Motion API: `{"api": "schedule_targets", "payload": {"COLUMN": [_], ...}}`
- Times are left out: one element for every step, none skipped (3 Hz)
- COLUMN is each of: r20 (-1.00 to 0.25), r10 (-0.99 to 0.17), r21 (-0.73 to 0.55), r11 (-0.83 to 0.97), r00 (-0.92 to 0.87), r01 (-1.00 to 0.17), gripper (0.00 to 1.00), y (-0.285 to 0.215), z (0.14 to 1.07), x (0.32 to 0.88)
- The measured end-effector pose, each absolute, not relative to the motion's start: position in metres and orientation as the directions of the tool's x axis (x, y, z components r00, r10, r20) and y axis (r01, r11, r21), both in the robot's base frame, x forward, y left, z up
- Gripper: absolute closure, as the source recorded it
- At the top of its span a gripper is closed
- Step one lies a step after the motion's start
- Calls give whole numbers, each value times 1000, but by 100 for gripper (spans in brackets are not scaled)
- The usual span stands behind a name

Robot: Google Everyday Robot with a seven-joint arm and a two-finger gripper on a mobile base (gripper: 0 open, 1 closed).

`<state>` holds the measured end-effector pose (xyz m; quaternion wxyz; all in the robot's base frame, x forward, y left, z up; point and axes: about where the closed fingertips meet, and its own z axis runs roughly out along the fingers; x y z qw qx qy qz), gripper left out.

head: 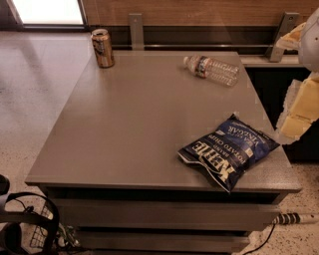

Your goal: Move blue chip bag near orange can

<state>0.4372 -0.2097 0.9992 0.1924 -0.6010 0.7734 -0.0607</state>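
1. Camera view, worktop (124, 129): a flat rectangular slab, matte grey-brown and smooth, with squared edges. Stepped lower tiers of the same finish sit beneath it.
2. Blue chip bag (228, 152): crinkled, glossy navy foil with large white lettering that reads upside down from this side. It lies flat at the near right corner of the worktop, with one corner reaching the front edge.
3. Orange can (102, 48): a small upright cylinder of coppery orange-brown metal with a silver top rim. It stands at the far left corner, well apart from the bag and diagonally across the worktop.
4. Water bottle (212, 68): clear ribbed plastic with a label band. It lies on its side near the far edge, right of centre.
5. Arm: it enters at the right frame edge. A white rounded casing sits above, with pale cream-yellow blocky segments below, angled down and to the left.
6. Pincer (295, 122): it hangs at the right edge of the worktop, just beside the bag's far right corner. Whether it touches the bag cannot be told, but it is wide open.
7. Surroundings: a speckled polished floor (30, 99), a wood-panel wall (199, 10) and black cables (30, 224) at lower left.
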Motion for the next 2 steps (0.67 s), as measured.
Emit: {"api": "schedule_targets", "payload": {"r20": [-225, -154], "r10": [-953, -972], "r21": [-325, -264], "r11": [270, 214], "r00": [-204, -178], "r01": [-906, -940], "gripper": [0, 0], "y": [-210, -196], "z": [999, 969], "x": [437, 442]}}
